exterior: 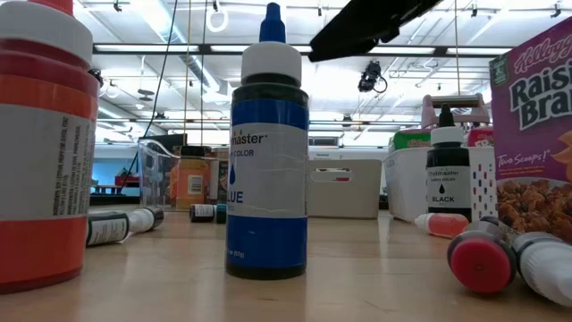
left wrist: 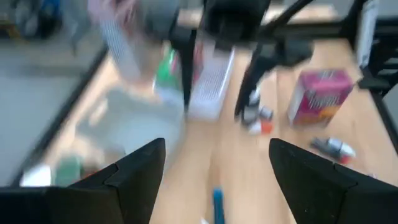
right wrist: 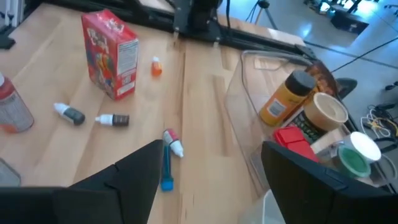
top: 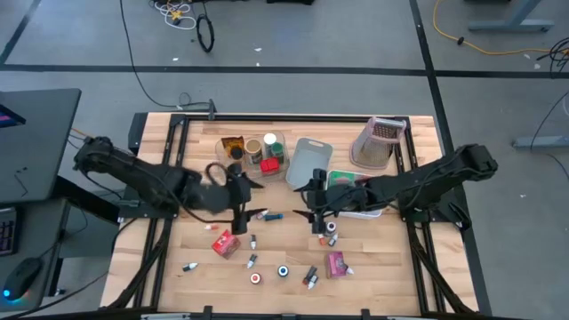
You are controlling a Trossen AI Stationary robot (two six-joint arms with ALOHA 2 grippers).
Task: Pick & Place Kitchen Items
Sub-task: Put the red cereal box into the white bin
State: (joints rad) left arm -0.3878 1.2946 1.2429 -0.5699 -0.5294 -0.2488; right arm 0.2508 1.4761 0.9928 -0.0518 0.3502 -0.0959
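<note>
A: Jaws? Left gripper spread, empty, hovering mid-worktop. Right gripper spread too, nothing between.

B: Items? Red cardboard cereal box, small capped dye bottles and a blue tube lie loose on the wooden worktop; jars already sit in the clear plastic bin, presumably sorted there.

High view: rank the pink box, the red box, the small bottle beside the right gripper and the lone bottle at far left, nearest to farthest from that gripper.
From the right gripper:
1. small bottle, right beside it.
2. pink box, toward the front edge.
3. red box, on the left arm's half.
4. lone bottle, front left.
</note>
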